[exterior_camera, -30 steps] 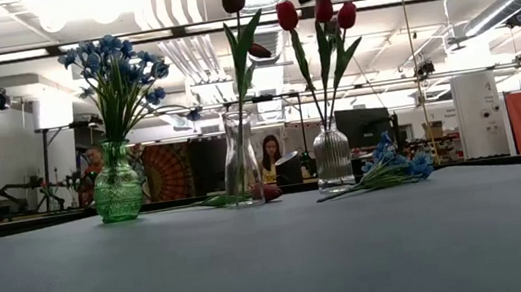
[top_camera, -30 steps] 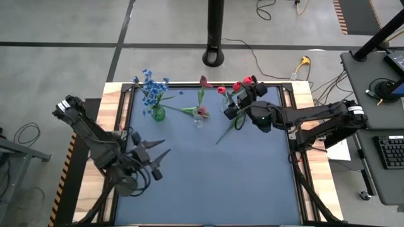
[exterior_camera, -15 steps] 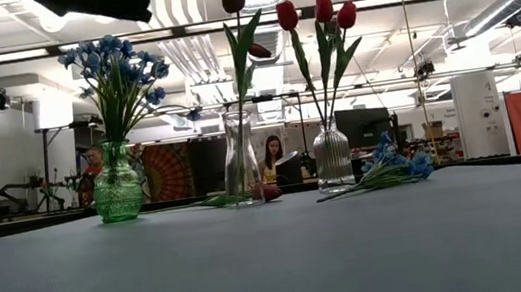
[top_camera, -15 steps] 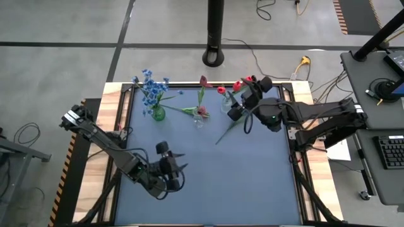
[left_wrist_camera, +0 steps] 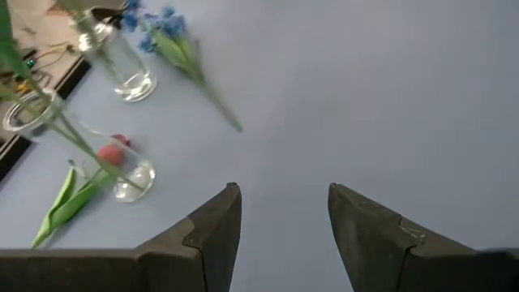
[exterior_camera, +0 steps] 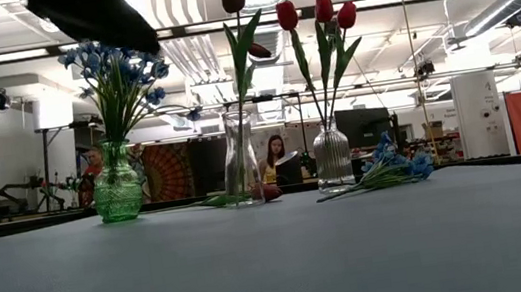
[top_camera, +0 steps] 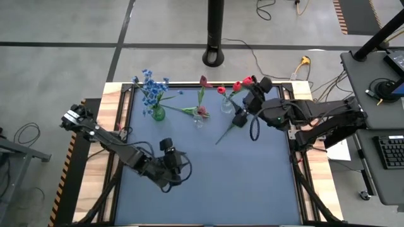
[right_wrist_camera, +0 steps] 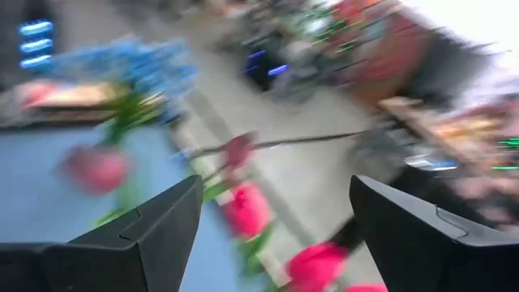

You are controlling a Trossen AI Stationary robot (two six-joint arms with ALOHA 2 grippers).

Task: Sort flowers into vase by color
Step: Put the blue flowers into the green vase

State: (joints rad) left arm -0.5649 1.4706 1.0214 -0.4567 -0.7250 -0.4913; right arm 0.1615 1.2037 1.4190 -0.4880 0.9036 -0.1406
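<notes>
Three vases along the worktop (top_camera: 252, 183) far edge: green vase (top_camera: 158, 114) with blue flowers (top_camera: 150, 88), middle vase (top_camera: 199, 117) with one red bud, right vase (top_camera: 226, 104) with red tulips (exterior_camera: 319, 10). Since earlier, right gripper (top_camera: 243, 113) pulled back, jaws wide, empty; left gripper (left_wrist_camera: 280, 207) moved mid-worktop, part open, empty. Only low and left wrist views clearly show loose blue stem (exterior_camera: 390, 170) lying flat; right wrist blurred, probably tulips.

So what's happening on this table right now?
A two-armed robot is sorting flowers into vases by colour. Blue flowers stand in the green vase, red tulips in the ribbed vase. One blue stem lies on the mat. The right gripper hangs open near it; the left gripper, holding nothing, is mid-table.
</notes>
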